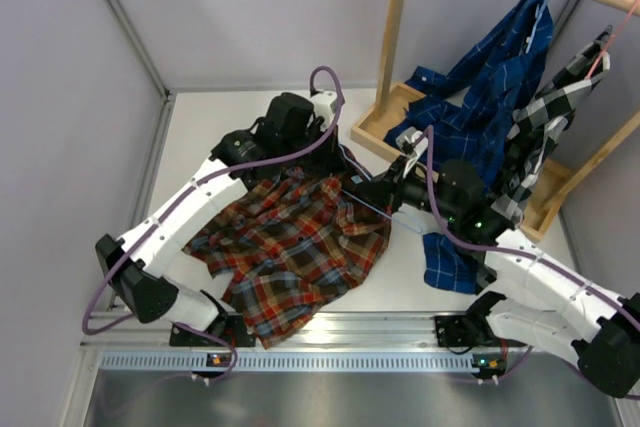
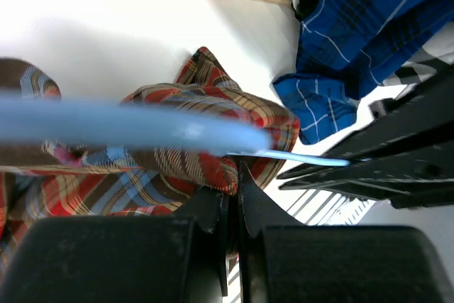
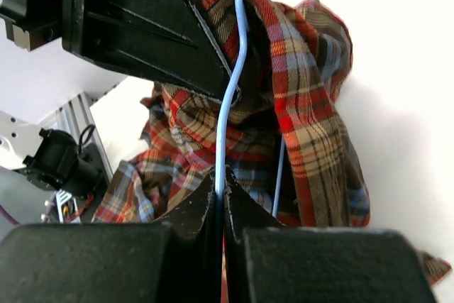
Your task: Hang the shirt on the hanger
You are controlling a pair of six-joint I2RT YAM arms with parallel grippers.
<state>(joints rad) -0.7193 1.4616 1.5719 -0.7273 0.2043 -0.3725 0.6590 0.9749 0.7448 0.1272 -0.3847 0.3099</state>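
Note:
The red, orange and brown plaid shirt point(image 1: 290, 247) lies crumpled on the white table, left of middle. My left gripper point(image 1: 335, 162) is at the shirt's far right edge, and in the left wrist view it point(image 2: 234, 175) is shut on a fold of the shirt point(image 2: 206, 111). My right gripper point(image 1: 365, 192) faces it from the right. In the right wrist view it point(image 3: 220, 181) is shut on the thin light-blue hanger point(image 3: 237, 54), whose wire runs up into the shirt point(image 3: 312, 104). The hanger also shows as a blurred blue bar in the left wrist view point(image 2: 142, 129).
A wooden rack point(image 1: 395, 37) stands at the back right on a wooden base point(image 1: 372, 129). A dark blue check shirt point(image 1: 490, 87) and a black-and-white check shirt point(image 1: 545, 117) on a pink hanger point(image 1: 603, 55) hang from it. A metal rail point(image 1: 330, 332) runs along the near edge.

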